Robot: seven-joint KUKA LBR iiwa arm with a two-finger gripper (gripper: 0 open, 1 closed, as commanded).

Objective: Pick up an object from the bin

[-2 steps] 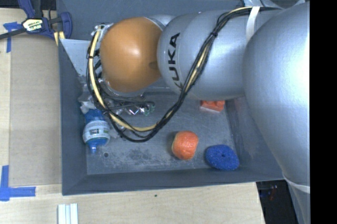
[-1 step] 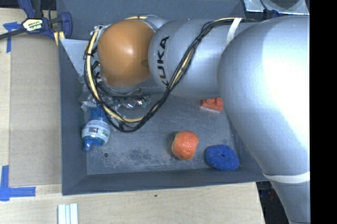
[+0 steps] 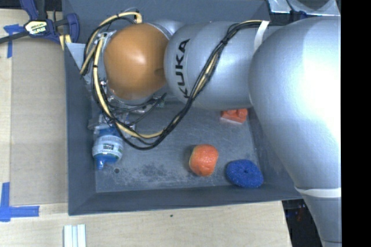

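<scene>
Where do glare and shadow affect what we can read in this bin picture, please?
In the camera view, soft glare sits on the orange cover and the silver arm; the arm's shadow darkens the bin floor beneath it, dimming the orange block; the orange ball and blue ball lie evenly lit.

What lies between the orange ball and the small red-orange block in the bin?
Nothing: the camera view shows only bare bin floor between the orange ball and the red-orange block.

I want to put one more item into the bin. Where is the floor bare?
Bare bin floor lies along the near wall, between the blue-and-white bottle and the orange ball. Crowded: the right corner, with the blue ball and the orange block.
</scene>
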